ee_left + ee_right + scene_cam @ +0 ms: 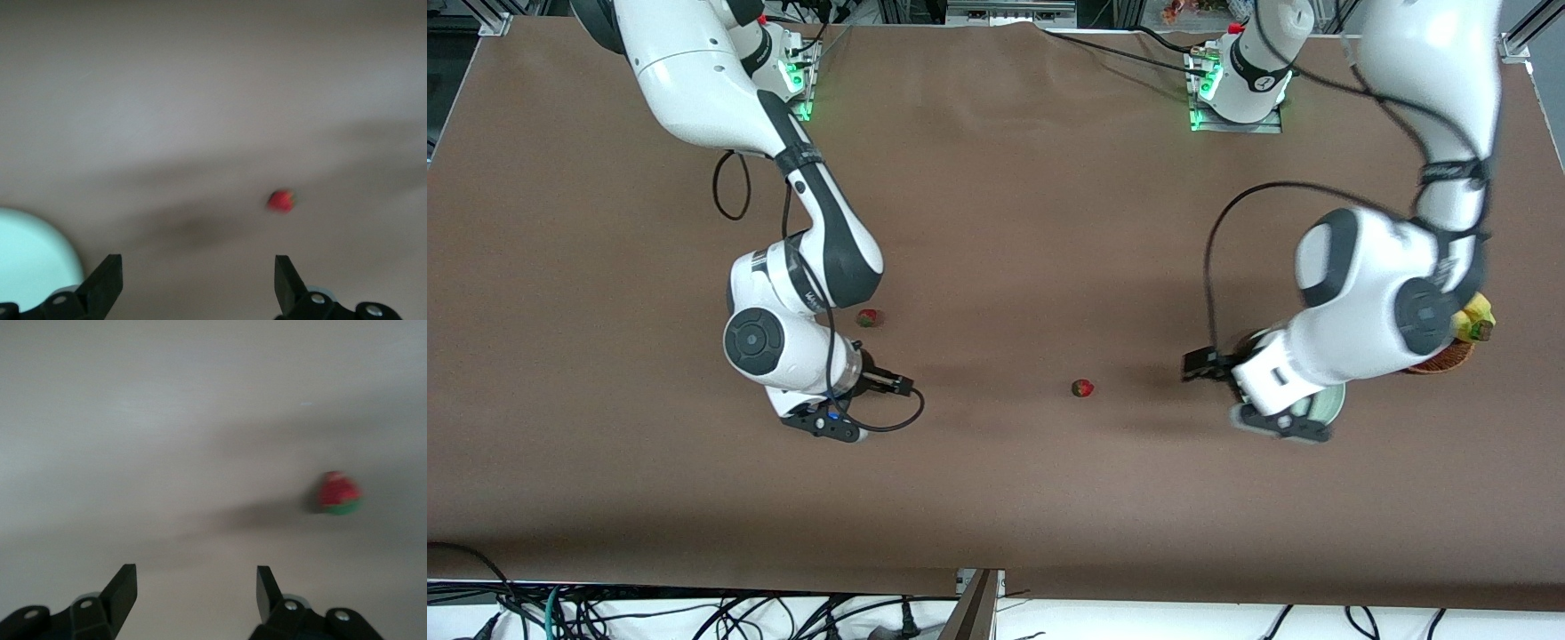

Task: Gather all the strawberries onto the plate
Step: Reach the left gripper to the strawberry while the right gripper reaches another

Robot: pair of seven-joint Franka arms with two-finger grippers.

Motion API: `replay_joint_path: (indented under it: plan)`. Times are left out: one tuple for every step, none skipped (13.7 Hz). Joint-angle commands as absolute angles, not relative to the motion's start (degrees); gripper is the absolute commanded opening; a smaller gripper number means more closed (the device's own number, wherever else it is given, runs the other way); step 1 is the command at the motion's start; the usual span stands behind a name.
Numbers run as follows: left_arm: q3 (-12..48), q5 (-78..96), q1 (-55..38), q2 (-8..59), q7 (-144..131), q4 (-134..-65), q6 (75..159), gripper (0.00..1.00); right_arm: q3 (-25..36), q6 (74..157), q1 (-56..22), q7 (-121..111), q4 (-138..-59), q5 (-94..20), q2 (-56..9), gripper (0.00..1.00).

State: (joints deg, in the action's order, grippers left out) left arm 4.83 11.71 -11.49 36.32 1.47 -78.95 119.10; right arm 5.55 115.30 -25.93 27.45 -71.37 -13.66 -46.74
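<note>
The left gripper (193, 283) hangs with fingers spread and empty high over the table, to the mid-table side of the plate (1325, 404), which sits toward the left arm's end of the table beside a wicker basket (1440, 360); one strawberry (1082, 388) lies mid-table, well apart from the plate. The right gripper (197, 593), also spread and holding nothing, hovers over bare brown table (996, 498) toward the right arm's end, near a second strawberry (867, 317) lying farther from the front edge
</note>
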Motion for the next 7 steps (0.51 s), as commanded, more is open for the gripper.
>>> replay_joint_path:
  plan:
    - [4.0, 12.7, -18.0, 41.7, 1.2, -75.3, 126.0, 1.0, 9.0, 116.1, -26.7, 20.8, -79.8, -12.3, -42.1, 0.81]
    - [3.9, 12.1, -19.5, 43.3, 1.3, -75.6, 129.2, 1.0, 10.0, 117.4, -26.3, 18.4, -79.8, -12.3, -42.5, 0.81]
    - [3.9, 12.0, -20.1, 44.5, 1.3, -75.9, 131.8, 1.0, 10.9, 119.5, -26.1, 16.0, -79.8, -12.2, -43.8, 0.81]
    - [3.9, 12.0, -20.6, 45.9, 1.3, -76.5, 133.1, 1.0, 11.3, 121.7, -25.6, 14.3, -79.8, -12.1, -44.9, 0.81]
    - [3.9, 12.0, -21.9, 47.0, 1.4, -76.8, 134.0, 1.0, 11.3, 124.2, -24.9, 13.0, -79.9, -12.1, -46.4, 0.81]
    - [3.7, 12.0, -22.9, 48.0, 1.4, -77.6, 135.7, 1.0, 11.3, 126.3, -24.6, 12.6, -80.0, -12.0, -47.6, 0.81]
    - [3.6, 12.0, -23.4, 48.7, 1.4, -78.7, 137.9, 1.0, 11.3, 128.0, -24.6, 12.7, -80.0, -12.1, -48.8, 0.81]
